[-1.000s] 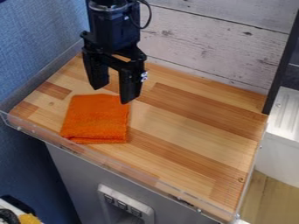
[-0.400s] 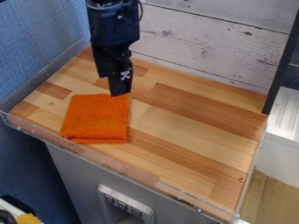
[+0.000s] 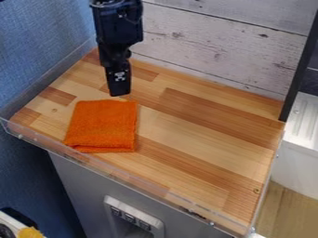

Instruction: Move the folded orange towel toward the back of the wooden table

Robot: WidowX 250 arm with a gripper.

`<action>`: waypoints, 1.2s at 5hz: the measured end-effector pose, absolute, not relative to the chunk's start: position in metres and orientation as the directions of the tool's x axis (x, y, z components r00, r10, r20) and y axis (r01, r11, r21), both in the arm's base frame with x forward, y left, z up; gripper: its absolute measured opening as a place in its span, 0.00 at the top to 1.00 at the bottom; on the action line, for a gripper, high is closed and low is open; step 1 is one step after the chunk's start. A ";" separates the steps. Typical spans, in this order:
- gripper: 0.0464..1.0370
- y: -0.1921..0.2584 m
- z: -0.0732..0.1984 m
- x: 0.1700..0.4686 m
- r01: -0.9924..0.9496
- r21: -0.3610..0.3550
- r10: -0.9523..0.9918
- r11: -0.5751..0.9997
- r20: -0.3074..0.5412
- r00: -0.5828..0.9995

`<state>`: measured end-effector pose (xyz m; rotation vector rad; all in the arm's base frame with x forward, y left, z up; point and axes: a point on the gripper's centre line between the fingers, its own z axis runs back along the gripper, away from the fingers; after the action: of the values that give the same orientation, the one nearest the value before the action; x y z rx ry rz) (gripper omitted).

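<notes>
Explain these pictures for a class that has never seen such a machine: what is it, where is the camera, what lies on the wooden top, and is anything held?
The machine is a black robot arm. It comes into view from the top edge, and at its lower end is the gripper, the part that grasps things. A fixed camera looks down at a slant on the wooden top. On it lies an orange cloth, folded into a rough square. The gripper hangs near the cloth's far edge, and nothing can be seen held in it. Behind stand pale boards, with a blue wall at the picture's left.
</notes>
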<state>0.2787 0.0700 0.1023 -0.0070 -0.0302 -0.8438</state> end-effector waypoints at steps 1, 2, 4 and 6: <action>0.04 0.074 0.101 0.278 0.786 0.007 -0.786 0.618 0.028 0.617; 0.09 0.075 0.095 0.277 0.812 -0.003 -0.812 0.583 0.022 0.583; 0.69 0.075 0.071 0.272 0.831 -0.028 -0.831 0.555 0.014 0.556; 0.98 0.080 0.044 0.271 0.835 -0.044 -0.836 0.548 0.003 0.549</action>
<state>0.2711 0.0797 0.0440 -0.0418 0.0190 -0.9894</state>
